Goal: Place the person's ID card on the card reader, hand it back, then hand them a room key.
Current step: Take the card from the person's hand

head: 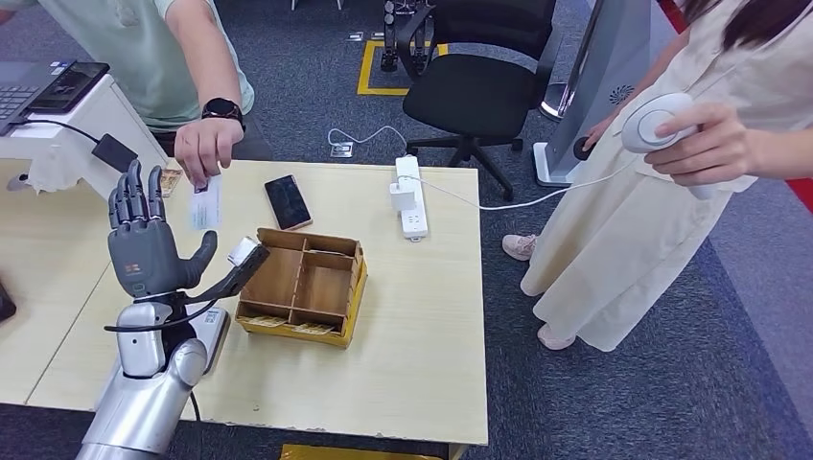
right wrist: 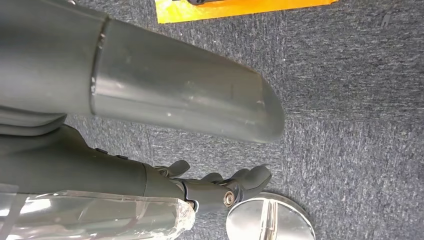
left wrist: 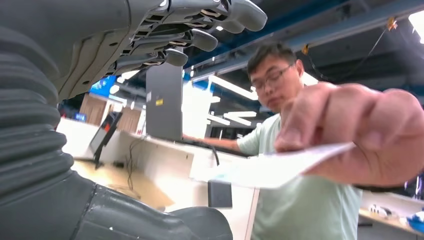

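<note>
We saw the robot's grey left hand (head: 149, 240) raised upright over the pale wooden table (head: 403, 364), fingers spread apart and holding nothing. Just beyond its fingertips, a person's hand (head: 206, 149) wearing a black wristwatch (head: 221, 108) pinched a thin white ID card (head: 205, 203) by its upper edge, the card hanging near the robot's fingers but apart from them. In the left wrist view the same card (left wrist: 270, 167) sat between the person's fingers. Beside the robot's thumb stood a brown wooden compartment box (head: 305, 285). A black smartphone (head: 288, 201) and a white power strip (head: 410, 196) lay farther back. The right hand (right wrist: 220, 187) hung above grey carpet; its fingers stood open.
</note>
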Controlling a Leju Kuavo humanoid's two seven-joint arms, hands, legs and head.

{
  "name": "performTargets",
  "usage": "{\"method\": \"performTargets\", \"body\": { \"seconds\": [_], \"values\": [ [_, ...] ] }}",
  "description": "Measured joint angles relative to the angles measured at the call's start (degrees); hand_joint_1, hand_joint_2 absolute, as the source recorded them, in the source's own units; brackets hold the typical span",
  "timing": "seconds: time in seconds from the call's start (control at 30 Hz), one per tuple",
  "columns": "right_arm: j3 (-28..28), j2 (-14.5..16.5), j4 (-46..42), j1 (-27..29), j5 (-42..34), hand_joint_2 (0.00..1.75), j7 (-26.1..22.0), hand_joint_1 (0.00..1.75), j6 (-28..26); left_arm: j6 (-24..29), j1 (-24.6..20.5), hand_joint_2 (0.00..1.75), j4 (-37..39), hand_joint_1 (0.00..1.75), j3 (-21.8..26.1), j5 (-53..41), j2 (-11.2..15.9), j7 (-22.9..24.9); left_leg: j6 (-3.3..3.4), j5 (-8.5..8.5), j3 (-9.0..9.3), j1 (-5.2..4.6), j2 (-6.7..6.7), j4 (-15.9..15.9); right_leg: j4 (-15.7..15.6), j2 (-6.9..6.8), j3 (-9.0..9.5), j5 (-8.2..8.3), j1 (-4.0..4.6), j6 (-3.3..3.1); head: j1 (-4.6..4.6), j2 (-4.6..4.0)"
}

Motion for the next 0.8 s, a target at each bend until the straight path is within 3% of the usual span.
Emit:
{"method": "performTargets", "body": {
  "seconds": [0.13, 0.3, 0.73, 0.77, 0.8],
  "values": [
    [0.7, -0.26, 0.28, 0.02, -0.33, 0.0, 0.0, 0.0, -0.08, 1.99, 0.12, 1.75, 0.28, 0.0, 1.48, -4.73, 1.26, -1.25, 0.0, 0.0, 0.0, 0.0, 0.0, 0.0, 0.01, 0.0, 0.0, 0.0, 0.0, 0.0, 0.0, 0.0],
    [1.33, -0.5, 0.65, 0.04, -0.91, 0.0, 0.04, 0.0, -0.26, 2.02, 0.99, 1.75, -0.36, 0.0, 5.63, -9.83, 0.87, -3.23, 0.0, 0.0, 0.0, 0.0, 0.0, 0.0, 0.01, 0.01, 0.0, 0.0, 0.0, 0.0, 0.01, 0.0],
    [2.16, -0.79, 1.02, 0.03, -1.42, 0.0, 0.22, 0.0, -0.7, 2.02, 1.62, 1.75, -1.43, 0.0, 8.92, -9.56, -0.57, -4.23, 0.0, 0.0, 0.0, 0.0, -0.01, 0.0, 0.01, -0.01, 0.0, 0.0, 0.0, 0.0, 0.0, 0.0],
    [2.17, -0.8, 1.02, 0.03, -1.52, 0.0, 0.24, 0.0, -0.73, 2.02, 1.62, 1.75, -1.44, 0.01, 8.97, -9.07, -0.68, -4.47, 0.0, 0.0, 0.0, 0.0, -0.01, 0.0, 0.01, -0.01, 0.0, 0.0, 0.0, 0.0, 0.0, 0.0],
    [2.18, -0.8, 1.03, 0.03, -1.62, 0.0, 0.25, 0.0, -0.75, 2.02, 1.62, 1.75, -1.44, 0.14, 9.0, -8.49, -0.77, -4.73, 0.0, 0.0, 0.0, 0.0, -0.01, 0.0, 0.01, -0.01, 0.0, 0.0, 0.0, 0.0, 0.0, 0.0]
  ]
}}
